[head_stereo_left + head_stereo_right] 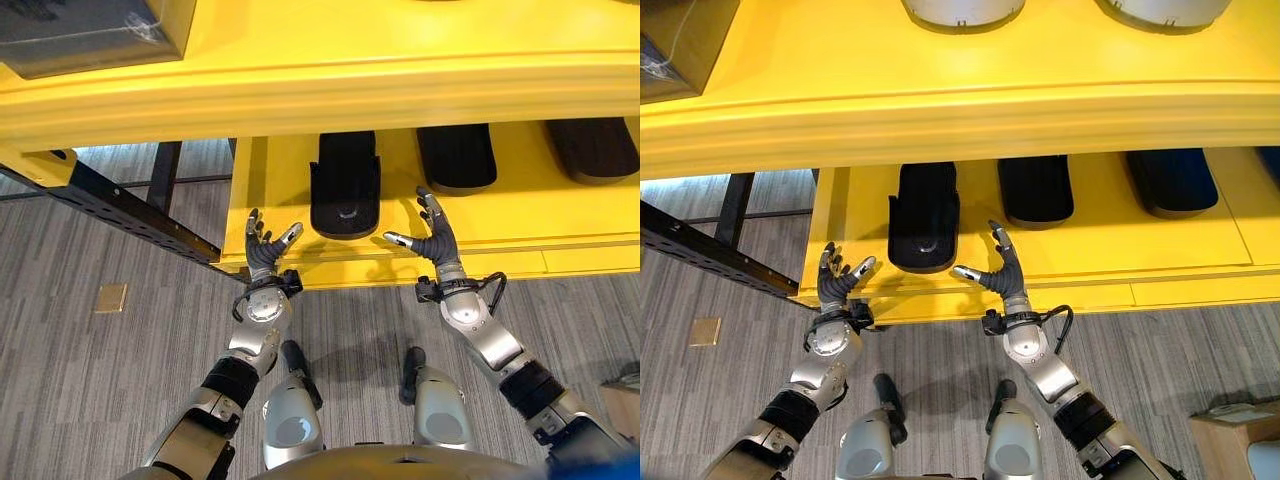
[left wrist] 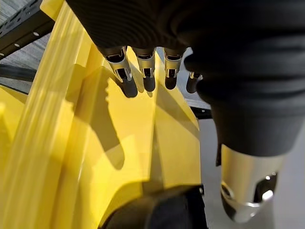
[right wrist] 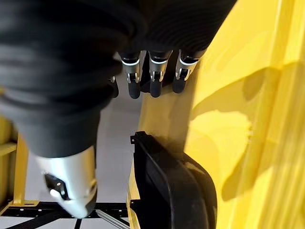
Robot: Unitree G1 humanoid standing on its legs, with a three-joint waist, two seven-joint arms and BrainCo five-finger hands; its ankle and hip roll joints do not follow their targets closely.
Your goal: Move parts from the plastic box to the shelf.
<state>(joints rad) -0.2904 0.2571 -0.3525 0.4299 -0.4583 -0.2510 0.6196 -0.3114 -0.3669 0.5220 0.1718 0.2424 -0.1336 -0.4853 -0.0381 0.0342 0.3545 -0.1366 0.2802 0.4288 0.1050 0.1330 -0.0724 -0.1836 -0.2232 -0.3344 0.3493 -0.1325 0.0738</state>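
A black moulded part (image 1: 345, 184) lies on the lower level of the yellow shelf (image 1: 500, 230), between my two hands. My left hand (image 1: 264, 250) hovers at the shelf's front edge, left of the part, fingers spread and holding nothing. My right hand (image 1: 435, 238) is over the shelf just right of the part, open, its thumb pointing toward the part. The same part shows as a dark edge (image 3: 171, 191) in the right wrist view and as a dark shape (image 2: 157, 210) in the left wrist view. Two more black parts (image 1: 456, 156) (image 1: 592, 148) lie further right on the same level.
The shelf's upper yellow level (image 1: 320, 90) overhangs the lower one. A black perforated rail (image 1: 120, 205) runs diagonally at the left over grey carpet. A small brass floor plate (image 1: 110, 297) lies left. A cardboard box corner (image 1: 1230, 430) stands at the lower right.
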